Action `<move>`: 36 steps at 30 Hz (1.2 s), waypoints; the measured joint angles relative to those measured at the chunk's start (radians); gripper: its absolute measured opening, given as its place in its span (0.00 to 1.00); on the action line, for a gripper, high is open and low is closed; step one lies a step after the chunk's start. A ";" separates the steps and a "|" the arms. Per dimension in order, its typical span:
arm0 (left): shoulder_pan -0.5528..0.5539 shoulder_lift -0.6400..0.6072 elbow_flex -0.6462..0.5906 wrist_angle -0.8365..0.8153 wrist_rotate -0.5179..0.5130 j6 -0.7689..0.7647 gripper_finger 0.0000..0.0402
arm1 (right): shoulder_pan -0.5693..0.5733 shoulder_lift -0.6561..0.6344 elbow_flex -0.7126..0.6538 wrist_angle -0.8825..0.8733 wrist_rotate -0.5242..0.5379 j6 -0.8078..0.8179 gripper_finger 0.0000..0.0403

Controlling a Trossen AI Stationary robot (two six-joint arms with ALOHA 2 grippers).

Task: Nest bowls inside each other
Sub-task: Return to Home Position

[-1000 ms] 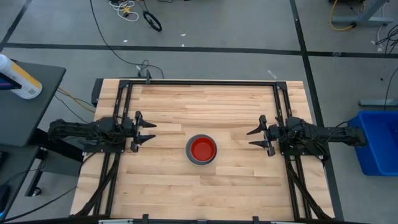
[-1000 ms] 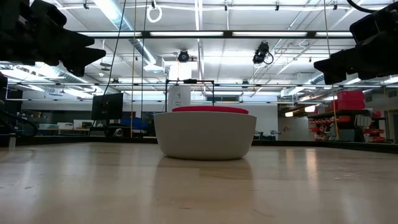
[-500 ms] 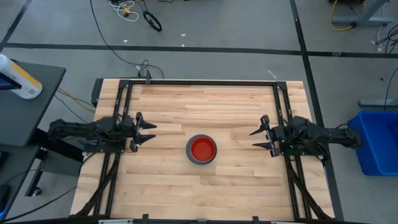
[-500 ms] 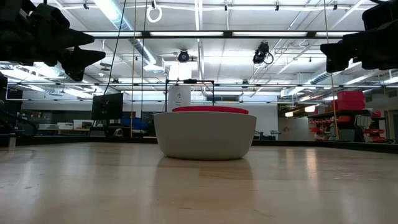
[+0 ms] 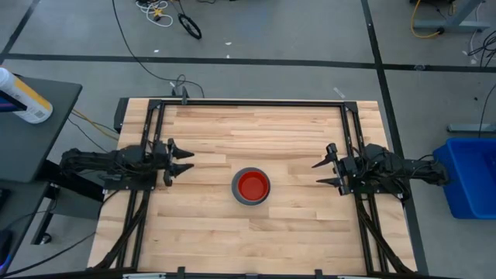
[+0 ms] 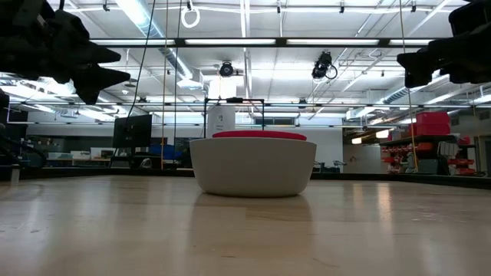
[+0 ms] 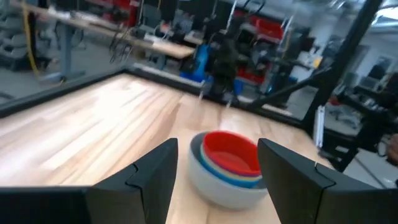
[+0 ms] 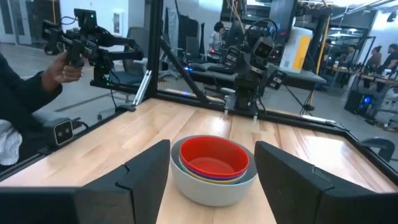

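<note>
The bowls stand nested in one stack (image 5: 251,186) on the middle of the wooden table: the grey bowl (image 6: 252,165) outermost with its base on the wood, the red bowl (image 8: 213,155) innermost on top, and yellow and blue rims between them in the right wrist view. My left gripper (image 5: 186,160) hovers open near the table's left edge, pointing level at the stack. My right gripper (image 5: 318,173) hovers open near the right edge, also pointing level at the stack. Both stand well clear of the bowls.
Black frame rails (image 5: 248,101) run along the table's far, left and right edges. A blue bin (image 5: 471,174) stands off the table to the right. A person's hand (image 8: 67,65) holds a device beyond the table in the right wrist view.
My right gripper has drawn back a little toward the table's right edge and its fingers have spread wider. My left gripper has rolled about its own axis in place. The stack of bowls has stayed where it was.
</note>
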 joint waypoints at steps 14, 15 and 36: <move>0.000 0.000 -0.045 0.149 0.156 0.122 0.57 | 0.000 0.000 -0.001 0.002 0.000 -0.012 0.66; 0.000 0.000 -0.045 0.148 0.156 0.120 0.57 | 0.000 0.000 -0.001 0.002 0.000 -0.012 0.67; 0.000 0.002 -0.045 0.115 0.163 0.252 0.57 | 0.000 0.000 -0.002 0.001 0.035 -0.012 0.62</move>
